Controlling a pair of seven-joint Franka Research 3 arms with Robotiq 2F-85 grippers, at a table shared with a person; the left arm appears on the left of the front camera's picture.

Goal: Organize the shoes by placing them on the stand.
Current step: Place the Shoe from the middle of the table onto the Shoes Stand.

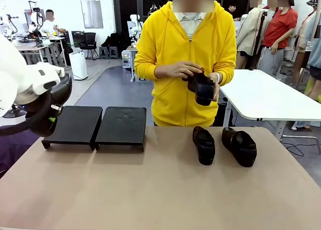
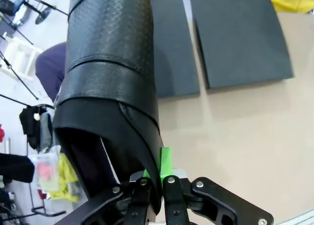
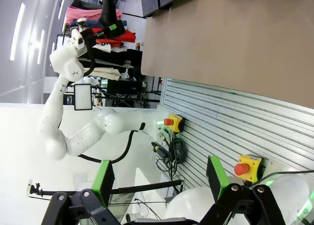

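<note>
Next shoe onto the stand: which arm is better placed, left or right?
Left. The left claw is shut on a shoe and hangs by the left end of the stand, whose two panels are bare. The right claw is open and empty, off the tabletop.

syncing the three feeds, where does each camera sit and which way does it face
Front: fixed between the arms, facing across the table at the person; left arm at picture left.
Left wrist: looks along the left gripper, shut on a shoe, toward the stand.
Right wrist: raised beside the table, rolled sideways; open right gripper in front.
Shared: front and left wrist both show the stand.
</note>
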